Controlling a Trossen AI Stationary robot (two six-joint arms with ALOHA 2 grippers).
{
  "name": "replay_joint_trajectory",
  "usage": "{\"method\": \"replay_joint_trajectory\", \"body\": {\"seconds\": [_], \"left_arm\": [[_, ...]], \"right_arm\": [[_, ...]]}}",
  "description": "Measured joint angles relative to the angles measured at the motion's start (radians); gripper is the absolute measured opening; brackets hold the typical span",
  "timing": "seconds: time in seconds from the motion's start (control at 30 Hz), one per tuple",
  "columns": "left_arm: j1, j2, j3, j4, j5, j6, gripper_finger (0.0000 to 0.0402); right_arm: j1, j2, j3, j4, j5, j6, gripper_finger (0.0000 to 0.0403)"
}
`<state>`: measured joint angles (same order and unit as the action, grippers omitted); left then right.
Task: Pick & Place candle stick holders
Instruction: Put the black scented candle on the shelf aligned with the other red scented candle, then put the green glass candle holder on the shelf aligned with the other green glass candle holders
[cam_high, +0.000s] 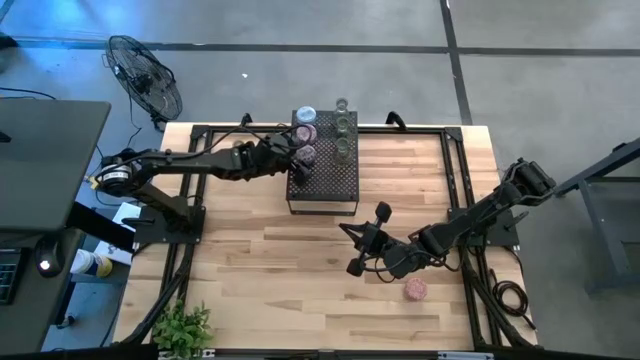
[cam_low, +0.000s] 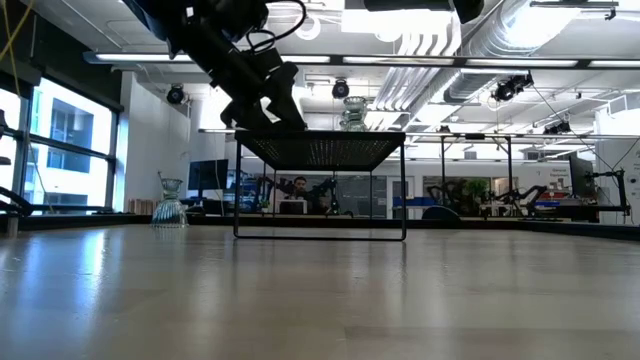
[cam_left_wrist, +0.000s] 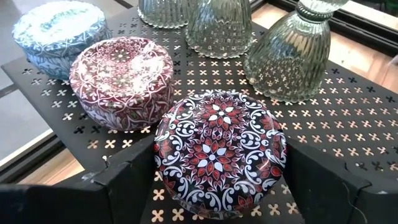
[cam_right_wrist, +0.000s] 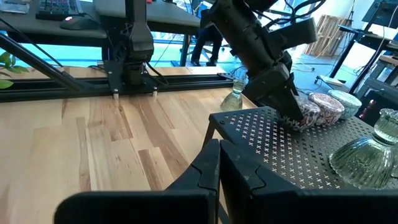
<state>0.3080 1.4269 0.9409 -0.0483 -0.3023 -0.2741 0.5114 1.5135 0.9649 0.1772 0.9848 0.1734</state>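
Three round patterned holders stand in a row on the black perforated stand (cam_high: 322, 185): pale blue (cam_left_wrist: 59, 31), pink (cam_left_wrist: 121, 78) and dark red (cam_left_wrist: 221, 155). Three clear ribbed glass holders (cam_left_wrist: 286, 59) stand beside them on the stand's top. My left gripper (cam_left_wrist: 221, 186) reaches over the stand's left side and is open around the dark red holder. Another pink holder (cam_high: 415, 290) lies on the table near my right arm. My right gripper (cam_right_wrist: 217, 165) is shut and empty, high over the table in front of the stand. My left gripper is open around the dark red holder at its round side wall (cam_left_wrist: 163, 168), one finger (cam_left_wrist: 124, 186) on each side. The fingers come from the table's left, slanting down. The holder stands upright with its base on the stand's top.
A clear glass holder (cam_low: 170, 205) stands on the table left of the stand. Black frame rails (cam_high: 455, 190) run along the table's sides and far edge. A plant (cam_high: 180, 325) sits at the near left corner. Bare wood (cam_high: 270, 270) lies in front of the stand.
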Motion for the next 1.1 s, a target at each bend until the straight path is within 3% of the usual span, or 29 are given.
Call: {"method": "replay_joint_trajectory", "body": {"seconds": [0.37,0.6,0.87,0.93,1.1], "left_arm": [[0.000,0.000,0.000,0.002,0.000,0.009,0.0377],[-0.001,-0.059,0.027,-0.035,0.009,0.065,0.0386],[-0.004,-0.230,0.125,-0.317,0.069,0.064,0.0377],[-0.038,-0.280,0.129,-0.378,0.015,0.056,0.0355],[-0.168,-0.400,0.105,-0.535,-0.311,-0.013,0.0245]], "right_arm": [[0.000,0.000,0.000,0.000,0.000,0.000,0.0000],[0.000,0.000,0.000,0.000,-0.001,-0.002,0.0000],[0.000,0.000,0.000,-0.009,-0.001,-0.002,0.0000],[0.000,0.000,0.000,-0.013,-0.001,-0.002,0.0000],[0.000,0.000,0.000,-0.011,-0.004,0.001,0.0000]]}}
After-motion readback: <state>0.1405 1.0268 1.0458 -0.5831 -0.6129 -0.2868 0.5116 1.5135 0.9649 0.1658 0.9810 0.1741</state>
